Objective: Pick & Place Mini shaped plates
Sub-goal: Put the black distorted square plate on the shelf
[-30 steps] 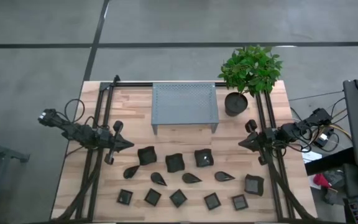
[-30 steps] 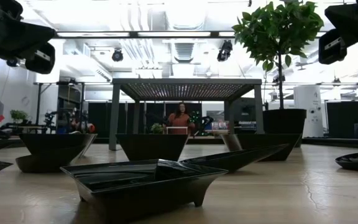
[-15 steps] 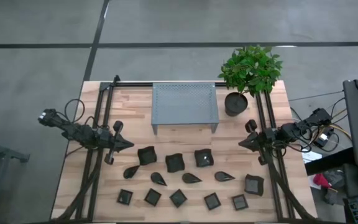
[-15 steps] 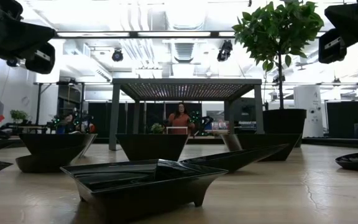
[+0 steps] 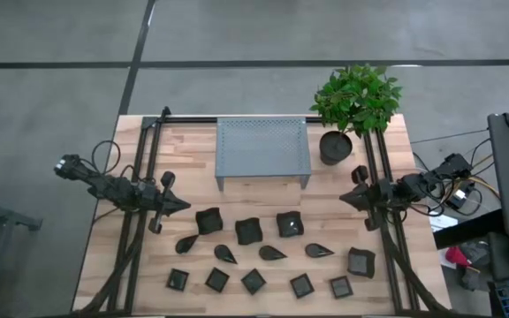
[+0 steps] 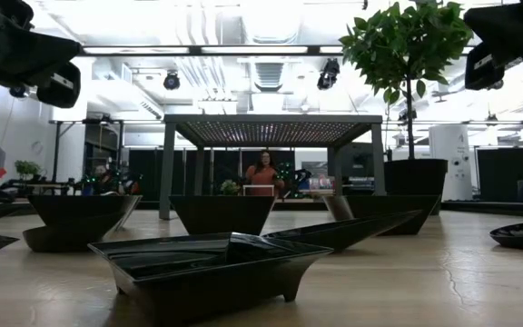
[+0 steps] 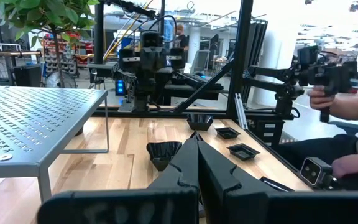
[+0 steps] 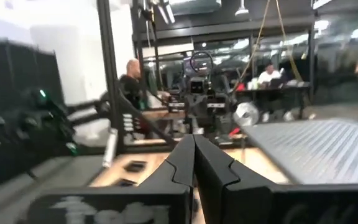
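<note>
My right end effector [image 5: 346, 198] has edged slightly, fingers pressed together like the left end effector [image 5: 182, 206], leaving every mini shaped plate [image 5: 247, 230] untouched on the desk [image 5: 263, 199].

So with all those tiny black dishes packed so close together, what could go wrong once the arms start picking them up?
The mini shaped plates lie in tight rows, so jaws coming down on one might nudge its neighbours. The left gripper and right gripper are both shut and would have to open first. The potted plant stands near the right arm and the grey stand; a swing could tip it.

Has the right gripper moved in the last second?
Yes, slightly. High view: the right gripper, shut, has edged toward the plant pot; the mini shaped plates lie unchanged.
</note>
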